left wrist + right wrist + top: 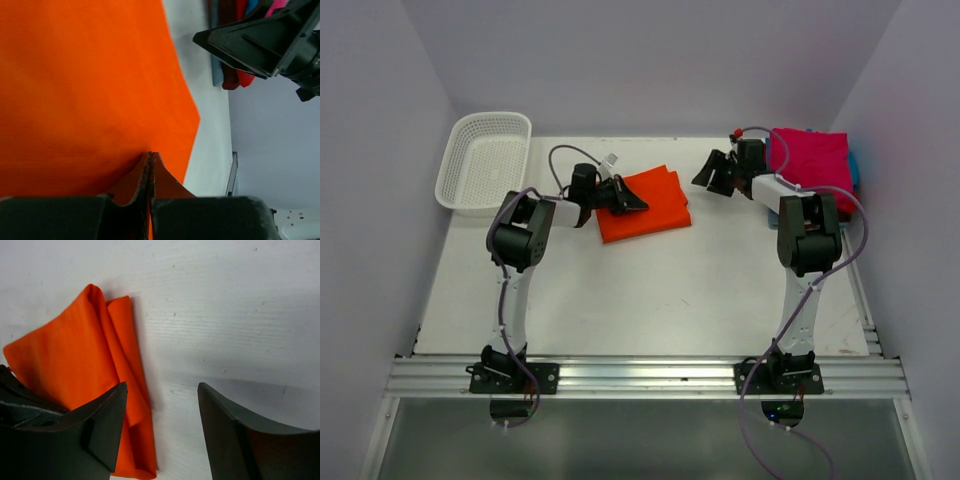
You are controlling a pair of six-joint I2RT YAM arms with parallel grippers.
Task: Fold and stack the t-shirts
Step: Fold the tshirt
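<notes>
Orange cloth, the orange t-shirt (655,215), lay folded on the bench (620,290) toward 12 o'clock. The left gripper (632,203) was set on its middle with fingers shut; a pinch could not be confirmed. The right gripper (712,178) was held part-spread and empty. Folding was judged done, so a carry to the magenta-topped stack (812,160) at 2 o'clock was called for. Its red and maroon layers (235,75) were shown by the left wrist view.
</notes>
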